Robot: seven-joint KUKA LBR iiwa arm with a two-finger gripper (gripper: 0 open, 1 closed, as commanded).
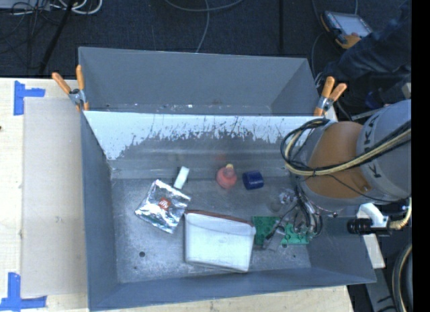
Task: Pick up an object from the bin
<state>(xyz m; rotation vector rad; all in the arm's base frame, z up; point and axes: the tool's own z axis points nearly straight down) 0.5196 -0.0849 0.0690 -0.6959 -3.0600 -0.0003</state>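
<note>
One flat green piece (267,226) lies on the bin's (201,82) floor at the view's lower right, under the jaws; they sit low among cables, so I cannot tell whether they are spread or pressed together. It looks thin and lies just beside the white box (218,240), so a grip could slip off it or catch the box's edge instead. Room is tight here, with the right wall sloping up beside the wrist, while open floor lies behind, toward the blue cap (253,180), red toy (227,177) and foil packet (162,204).
</note>
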